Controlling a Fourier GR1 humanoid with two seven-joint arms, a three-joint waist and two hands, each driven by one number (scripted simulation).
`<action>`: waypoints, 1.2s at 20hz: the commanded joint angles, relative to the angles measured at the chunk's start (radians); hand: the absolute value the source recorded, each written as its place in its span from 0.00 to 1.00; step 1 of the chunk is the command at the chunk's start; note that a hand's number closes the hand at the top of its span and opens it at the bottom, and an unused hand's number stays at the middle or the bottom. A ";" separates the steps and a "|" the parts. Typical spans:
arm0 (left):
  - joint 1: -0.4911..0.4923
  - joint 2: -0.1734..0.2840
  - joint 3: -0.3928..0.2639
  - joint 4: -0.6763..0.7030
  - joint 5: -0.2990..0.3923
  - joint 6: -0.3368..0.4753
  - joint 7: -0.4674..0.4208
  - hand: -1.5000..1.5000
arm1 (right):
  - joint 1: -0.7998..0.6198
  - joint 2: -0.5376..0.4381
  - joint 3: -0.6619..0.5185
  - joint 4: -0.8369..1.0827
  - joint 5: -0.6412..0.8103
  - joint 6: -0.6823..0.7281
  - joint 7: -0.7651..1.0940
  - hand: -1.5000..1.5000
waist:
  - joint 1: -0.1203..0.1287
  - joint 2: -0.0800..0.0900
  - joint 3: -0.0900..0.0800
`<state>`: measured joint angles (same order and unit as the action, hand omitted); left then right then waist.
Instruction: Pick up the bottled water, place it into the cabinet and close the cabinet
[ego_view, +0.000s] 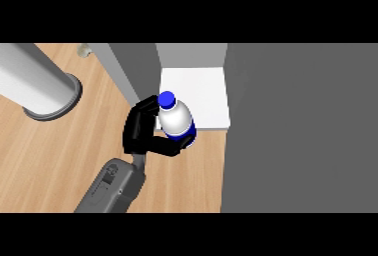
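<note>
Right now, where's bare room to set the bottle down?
The white cabinet floor is bare beyond the bottled water, between its grey walls. The wood counter is bare left of the hand, below the grey cylinder. It is crowded at the cabinet's front edge.

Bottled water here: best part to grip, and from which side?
Grip the white body of the bottled water, below the blue cap, coming from its left. It is held tilted, off the shelf, at the front edge of the white cabinet shelf; the round body suits a wrap. The one hand in view already curls round it that way, leaving the cabinet side free.
</note>
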<state>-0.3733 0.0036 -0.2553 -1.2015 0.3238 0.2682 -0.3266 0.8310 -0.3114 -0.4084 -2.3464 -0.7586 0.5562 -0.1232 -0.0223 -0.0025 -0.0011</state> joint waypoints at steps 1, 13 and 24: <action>-0.131 -0.003 -0.063 0.074 0.009 0.151 0.030 1.00 | 0.005 0.010 -0.005 -0.161 -0.059 -0.070 0.072 0.00 | -0.005 0.005 0.000; -0.391 -0.004 -0.029 0.398 0.014 0.247 0.071 1.00 | 0.012 0.006 -0.015 -0.145 -0.102 -0.050 0.081 0.00 | -0.014 0.007 0.000; -0.531 -0.004 0.062 0.722 0.109 0.177 -0.130 1.00 | -0.038 -0.008 -0.011 -0.070 -0.106 -0.014 0.062 0.00 | -0.027 0.018 -0.001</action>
<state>-0.8698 0.0001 -0.2327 -0.5894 0.4139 0.4888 -0.3720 0.8067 -0.3324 -0.4341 -2.3306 -0.8197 0.5740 -0.0970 -0.0513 0.0107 -0.0018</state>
